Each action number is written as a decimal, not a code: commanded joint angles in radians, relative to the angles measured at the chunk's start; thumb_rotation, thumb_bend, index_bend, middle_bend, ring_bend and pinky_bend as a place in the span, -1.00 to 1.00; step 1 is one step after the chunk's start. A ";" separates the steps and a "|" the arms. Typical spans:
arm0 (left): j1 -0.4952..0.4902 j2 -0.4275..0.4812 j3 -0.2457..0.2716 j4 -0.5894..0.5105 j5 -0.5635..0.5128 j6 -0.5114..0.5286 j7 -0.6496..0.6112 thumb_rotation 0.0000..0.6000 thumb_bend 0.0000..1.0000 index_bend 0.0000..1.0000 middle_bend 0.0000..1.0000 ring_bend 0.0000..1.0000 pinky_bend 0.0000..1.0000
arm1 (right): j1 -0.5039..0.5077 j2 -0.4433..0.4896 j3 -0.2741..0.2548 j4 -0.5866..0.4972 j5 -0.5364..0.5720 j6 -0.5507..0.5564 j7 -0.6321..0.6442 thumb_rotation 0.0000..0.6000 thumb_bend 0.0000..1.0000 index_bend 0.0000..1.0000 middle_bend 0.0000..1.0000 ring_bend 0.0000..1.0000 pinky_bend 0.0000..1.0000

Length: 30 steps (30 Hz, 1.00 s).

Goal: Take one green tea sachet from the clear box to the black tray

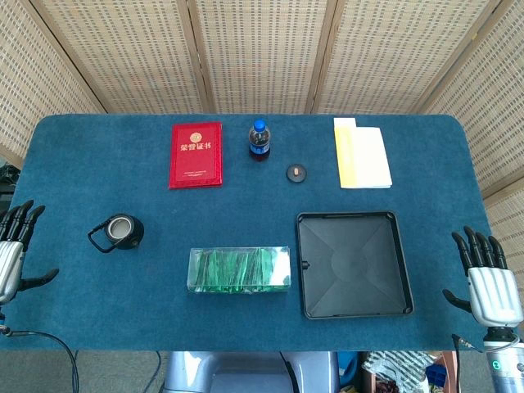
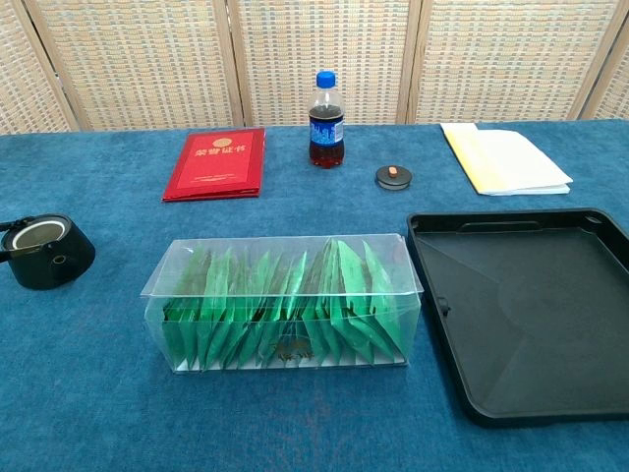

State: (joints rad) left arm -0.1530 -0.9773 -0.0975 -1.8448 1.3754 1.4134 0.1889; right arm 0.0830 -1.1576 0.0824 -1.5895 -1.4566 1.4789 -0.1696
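At the far left edge of the table (image 1: 74, 205), the left hand (image 1: 15, 250) rests with its fingers spread apart and it holds nothing. Near it, a little more to the middle, stands a black teapot with its lid off, as far as I can tell. Behind it, towards the back of the table, lies a red booklet (image 1: 196, 155) with gold letters. In the middle front stands the clear box (image 2: 283, 302), and it is full of green sachets (image 2: 295, 300) that stand upright in a row, close together; all of them are inside the box. Behind the box, at the back, stands a small bottle (image 2: 326, 120) with a blue cap and dark drink, and beside it to the right a small black disc (image 2: 393, 177). Just beside the box on its right lies the black tray (image 2: 580, 236), and nothing lies in it. Behind the tray there are yellow and white papers (image 1: 362, 153). At the far right edge the right hand (image 1: 491, 282) is also open, fingers apart, and it holds nothing.
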 commanded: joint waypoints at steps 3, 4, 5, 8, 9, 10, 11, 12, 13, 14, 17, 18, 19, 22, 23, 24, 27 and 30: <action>0.001 0.000 0.002 -0.002 0.000 0.002 -0.003 1.00 -0.80 -1.00 -1.00 -1.00 -1.00 | 0.000 0.003 -0.006 0.000 -0.009 -0.003 0.006 1.00 -1.00 -1.00 -1.00 -1.00 -1.00; 0.001 0.001 0.001 -0.003 0.004 0.005 -0.005 1.00 -0.80 -1.00 -1.00 -1.00 -1.00 | 0.004 0.006 -0.009 -0.005 -0.014 -0.010 0.009 1.00 -1.00 -1.00 -1.00 -1.00 -1.00; 0.002 0.001 0.001 -0.003 0.007 0.008 -0.008 1.00 -0.80 -1.00 -1.00 -1.00 -1.00 | 0.010 0.012 -0.011 -0.015 -0.020 -0.020 0.016 1.00 -1.00 -1.00 -1.00 -1.00 -1.00; 0.001 -0.002 0.002 0.001 0.012 0.010 -0.009 1.00 -0.80 -1.00 -1.00 -1.00 -1.00 | 0.037 0.033 -0.021 -0.040 -0.057 -0.058 0.044 1.00 -1.00 -0.99 -1.00 -1.00 -1.00; -0.001 -0.003 0.004 0.002 0.014 0.007 -0.007 1.00 -0.80 -1.00 -1.00 -1.00 -1.00 | 0.068 0.049 -0.031 -0.063 -0.107 -0.090 0.070 1.00 -1.00 -0.96 -1.00 -1.00 -1.00; -0.003 -0.005 0.005 0.004 0.013 0.002 -0.005 1.00 -0.80 -1.00 -1.00 -1.00 -1.00 | 0.099 0.072 -0.038 -0.081 -0.153 -0.122 0.109 1.00 -1.00 -0.91 -1.00 -1.00 -1.00; -0.006 -0.007 0.005 0.004 0.011 -0.002 -0.001 1.00 -0.80 -1.00 -1.00 -1.00 -1.00 | 0.136 0.095 -0.044 -0.099 -0.201 -0.156 0.160 1.00 -1.00 -0.87 -1.00 -1.00 -1.00; -0.007 -0.008 0.005 0.003 0.010 -0.003 0.001 1.00 -0.80 -1.00 -1.00 -1.00 -1.00 | 0.148 0.105 -0.046 -0.103 -0.214 -0.168 0.180 1.00 -1.00 -0.81 -1.00 -1.00 -1.00; -0.008 -0.010 0.006 0.002 0.010 -0.004 0.007 1.00 -0.80 -1.00 -1.00 -1.00 -1.00 | 0.180 0.118 -0.049 -0.117 -0.249 -0.195 0.215 1.00 -1.00 -0.76 -1.00 -1.00 -1.00; -0.008 -0.012 0.007 0.000 0.011 -0.004 0.012 1.00 -0.80 -1.00 -1.00 -1.00 -1.00 | 0.203 0.123 -0.049 -0.126 -0.272 -0.213 0.235 1.00 -1.00 -0.73 -1.00 -1.00 -1.00; -0.009 -0.018 0.009 -0.003 0.013 -0.001 0.026 1.00 -0.80 -1.00 -1.00 -1.00 -1.00 | 0.280 0.114 -0.034 -0.151 -0.307 -0.279 0.270 1.00 -1.00 -0.61 -0.96 -1.00 -1.00; -0.010 -0.020 0.009 -0.002 0.011 -0.002 0.029 1.00 -0.80 -1.00 -1.00 -1.00 -1.00 | 0.303 0.107 -0.029 -0.162 -0.306 -0.304 0.273 1.00 -1.00 -0.59 -0.94 -1.00 -1.00; -0.012 -0.021 0.008 0.000 0.009 -0.004 0.031 1.00 -0.80 -1.00 -1.00 -1.00 -1.00 | 0.321 0.100 -0.024 -0.172 -0.304 -0.325 0.273 1.00 -1.00 -0.55 -0.90 -1.00 -1.00; -0.017 -0.024 0.005 0.009 0.001 -0.010 0.027 1.00 -0.80 -1.00 -1.00 -1.00 -1.00 | 0.377 0.067 -0.008 -0.202 -0.287 -0.392 0.259 1.00 -1.00 -0.46 -0.82 -1.00 -1.00; -0.018 -0.025 0.003 0.011 -0.002 -0.013 0.026 1.00 -0.80 -1.00 -1.00 -1.00 -1.00 | 0.391 0.055 -0.001 -0.211 -0.273 -0.412 0.242 1.00 -1.00 -0.45 -0.80 -1.00 -1.00; -0.020 -0.026 0.002 0.013 -0.005 -0.015 0.026 1.00 -0.80 -1.00 -1.00 -1.00 -1.00 | 0.403 0.043 0.004 -0.217 -0.260 -0.430 0.226 1.00 -1.00 -0.45 -0.79 -1.00 -1.00; -0.024 -0.026 0.001 0.014 -0.010 -0.020 0.026 1.00 -0.80 -1.00 -1.00 -1.00 -1.00 | 0.443 -0.002 0.022 -0.232 -0.204 -0.494 0.174 1.00 -1.00 -0.45 -0.77 -1.00 -1.00; -0.026 -0.030 0.000 0.016 -0.013 -0.020 0.029 1.00 -0.80 -1.00 -1.00 -1.00 -1.00 | 0.492 -0.064 0.053 -0.238 -0.137 -0.556 0.091 1.00 -1.00 -0.45 -0.77 -1.00 -1.00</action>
State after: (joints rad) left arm -0.1787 -1.0065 -0.0978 -1.8291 1.3630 1.3935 0.2174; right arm 0.5344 -1.1728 0.1080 -1.8149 -1.6399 0.9702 -0.0191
